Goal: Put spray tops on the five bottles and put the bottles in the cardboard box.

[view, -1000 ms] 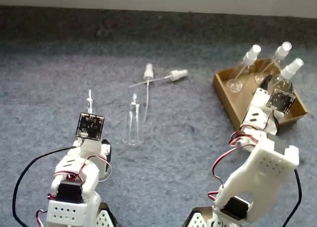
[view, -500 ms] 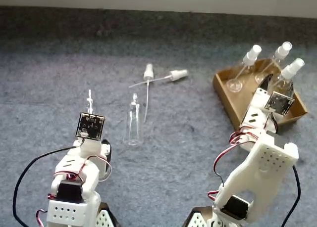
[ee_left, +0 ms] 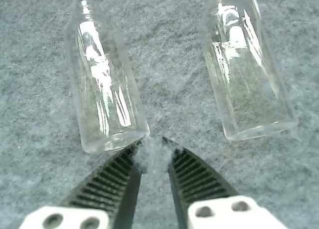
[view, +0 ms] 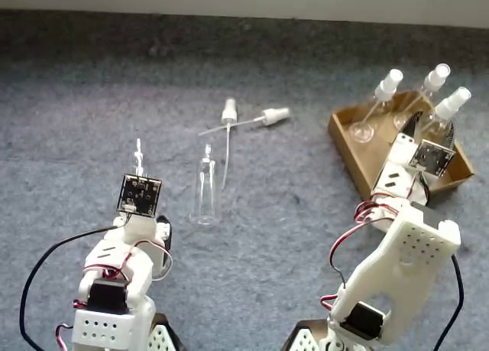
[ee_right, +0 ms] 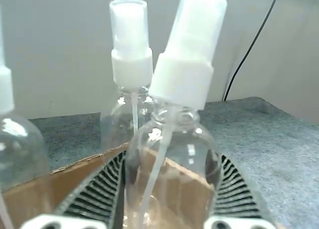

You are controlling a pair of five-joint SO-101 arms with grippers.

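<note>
Right pincer (ee_right: 170, 164) sits inside the cardboard box (view: 357, 166). Its jaws stand on either side of a capped bottle (ee_right: 172, 154) and, as far as the wrist view lets me judge, press against the glass, so it grips that bottle upright. A second capped bottle (view: 378, 102) and a third capped bottle (view: 429, 87) stand in the box just beyond it, their white tops rising above the cardboard wall.

Left pincer (ee_left: 151, 144) is low over the grey worktop (view: 290, 229). Its jaws are shut with nothing between them, and its tips are right at the base of a bare bottle (ee_left: 104, 99) that lies on its side with its neck pointing away from the arm. A second bare bottle (ee_left: 246, 74) lies beside the first, apart from it and pointing the same way. Past its neck, between the two arms' reach, lie two loose spray tops, one spray top (view: 229, 112) and the other spray top (view: 273, 116), with their thin tubes crossing.
</note>
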